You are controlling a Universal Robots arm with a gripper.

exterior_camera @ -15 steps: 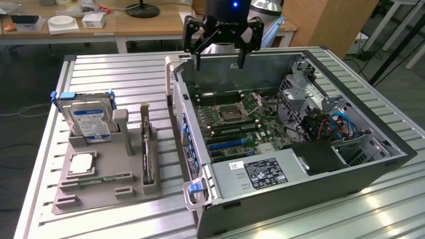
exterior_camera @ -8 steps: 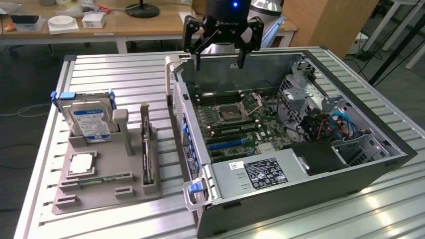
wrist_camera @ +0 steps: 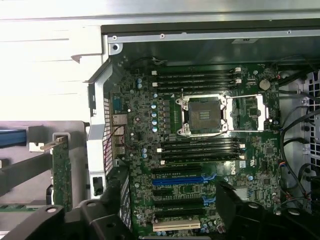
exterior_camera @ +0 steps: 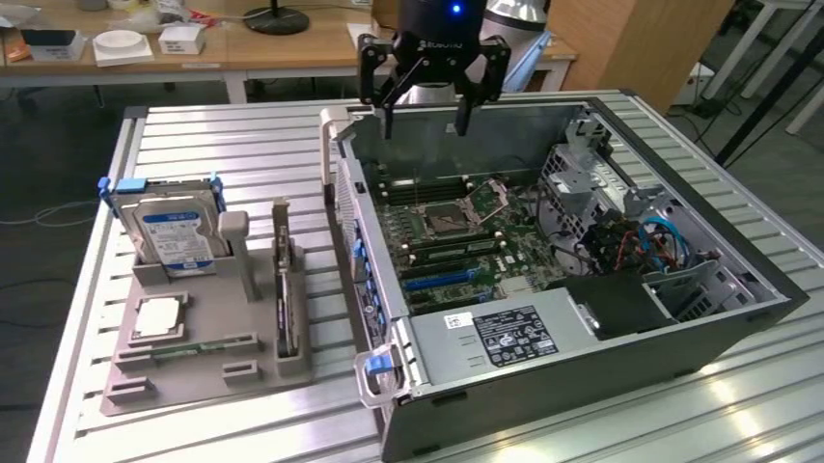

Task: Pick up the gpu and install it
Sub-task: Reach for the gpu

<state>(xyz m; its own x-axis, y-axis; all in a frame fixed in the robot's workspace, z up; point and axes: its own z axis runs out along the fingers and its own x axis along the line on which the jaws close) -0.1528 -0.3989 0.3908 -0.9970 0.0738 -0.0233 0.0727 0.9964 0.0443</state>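
- Standing on edge in the grey holder [exterior_camera: 212, 333], the gpu [exterior_camera: 285, 299] is a thin dark card.
- Gripper [exterior_camera: 423, 133] hangs released and empty above the computer case [exterior_camera: 605, 381].

On table [exterior_camera: 193, 135]: parts holder [exterior_camera: 206, 376] at exterior view's left, open computer case [exterior_camera: 721, 318] just beside it at the right. In holder: hard drive [exterior_camera: 174, 231] upright at rear, gpu [exterior_camera: 284, 299] on edge nearest case, processor [exterior_camera: 157, 316] and memory stick [exterior_camera: 206, 349] flat in front. Above case's far wall: gripper [exterior_camera: 423, 127], well apart from gpu.
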